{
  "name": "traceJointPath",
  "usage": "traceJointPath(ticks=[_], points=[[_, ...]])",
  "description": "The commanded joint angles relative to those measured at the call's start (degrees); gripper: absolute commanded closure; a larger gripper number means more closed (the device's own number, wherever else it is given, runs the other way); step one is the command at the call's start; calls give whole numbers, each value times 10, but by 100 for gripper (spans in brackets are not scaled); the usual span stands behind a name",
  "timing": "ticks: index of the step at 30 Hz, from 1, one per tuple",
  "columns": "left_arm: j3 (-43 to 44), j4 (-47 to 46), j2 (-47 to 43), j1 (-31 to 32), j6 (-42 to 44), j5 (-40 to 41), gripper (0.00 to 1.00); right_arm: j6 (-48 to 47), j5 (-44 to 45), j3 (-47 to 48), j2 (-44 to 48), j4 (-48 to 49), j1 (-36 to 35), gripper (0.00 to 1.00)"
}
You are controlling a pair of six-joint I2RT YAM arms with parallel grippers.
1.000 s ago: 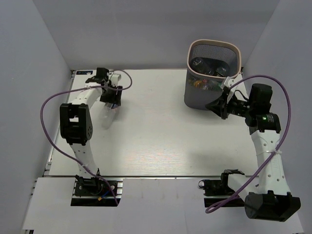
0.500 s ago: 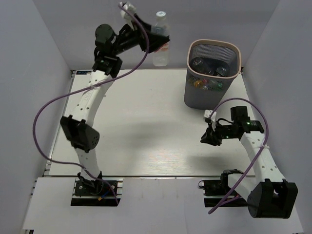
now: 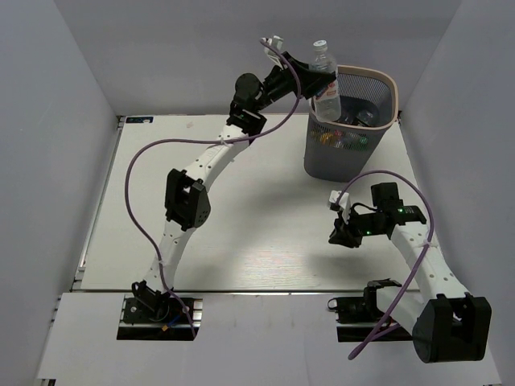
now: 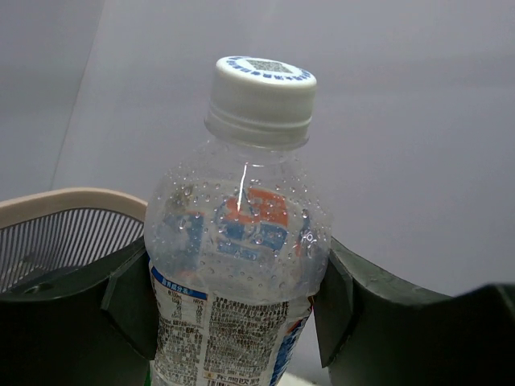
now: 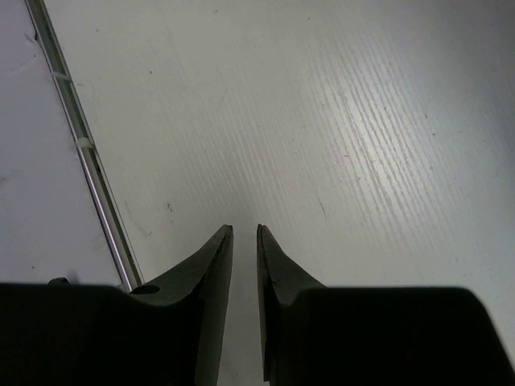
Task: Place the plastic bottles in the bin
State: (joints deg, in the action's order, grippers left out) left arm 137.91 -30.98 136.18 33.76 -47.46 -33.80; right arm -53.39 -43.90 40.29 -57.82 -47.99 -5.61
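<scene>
A clear plastic bottle (image 3: 324,82) with a white cap and a blue, red and white label hangs upright over the left rim of the bin (image 3: 338,161), a dark grey mesh wastebasket with a beige rim. My left gripper (image 3: 315,80) is shut on its body. In the left wrist view the bottle (image 4: 241,241) fills the gap of the left gripper (image 4: 233,301), with the bin's rim (image 4: 56,201) behind at left. Other bottles (image 3: 348,108) lie inside the bin. My right gripper (image 3: 336,235) hovers low over the table, its jaws a narrow gap apart around nothing (image 5: 245,233).
The white table (image 3: 241,225) stretches between the grey side walls. A metal rail (image 5: 88,169) runs along the table edge in the right wrist view. The left arm's purple cable (image 3: 137,185) loops over the left part of the table.
My left arm has carried the bottle from the table's far left up and rightward to the bin's rim. My right arm has drawn back from the bin, and its jaws have opened slightly.
</scene>
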Motion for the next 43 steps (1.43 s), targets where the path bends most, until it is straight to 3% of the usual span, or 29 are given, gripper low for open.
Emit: traceJointPath(ticks=[1, 5, 11, 14, 15, 18, 19, 20, 24, 29, 32, 36, 37, 38, 43], points=[[51, -89, -22, 6, -58, 70, 100, 1, 3, -17, 21, 10, -5, 76], [-1, -82, -35, 11, -51, 95, 100, 2, 3, -30, 27, 18, -8, 76], [19, 1, -7, 39, 9, 166, 82, 8, 4, -20, 29, 21, -6, 71], [19, 14, 5, 51, 31, 187, 67, 12, 3, -18, 33, 21, -5, 67], [19, 20, 13, 51, 37, 187, 52, 14, 2, -21, 35, 20, -5, 65], [30, 39, 18, 51, 45, 214, 26, 26, 4, -27, 42, 33, -6, 43], [30, 44, 18, 51, 50, 220, 14, 30, 7, -28, 46, 35, -5, 15], [38, 44, 18, 51, 50, 220, 1, 32, 10, -30, 50, 46, -6, 10], [43, 80, -18, 51, 90, 226, 1, 85, 28, -26, 43, 80, -6, 10], [-21, 125, -87, 45, 139, 215, 1, 107, 22, -9, 20, 90, -8, 10], [-87, 171, -179, 45, 201, 215, 1, 135, 28, 4, 19, 103, -5, 10], [-247, 281, -334, 39, 299, 201, 1, 245, 100, 21, 27, 155, -5, 10], [-284, 330, -407, 39, 321, 208, 1, 275, 102, 26, 32, 156, -3, 10], [-368, 351, -443, 39, 365, 208, 1, 280, 107, 28, 34, 161, -2, 10], [-636, 427, -640, 39, 381, 268, 1, 342, 126, 18, 59, 213, -3, 10]])
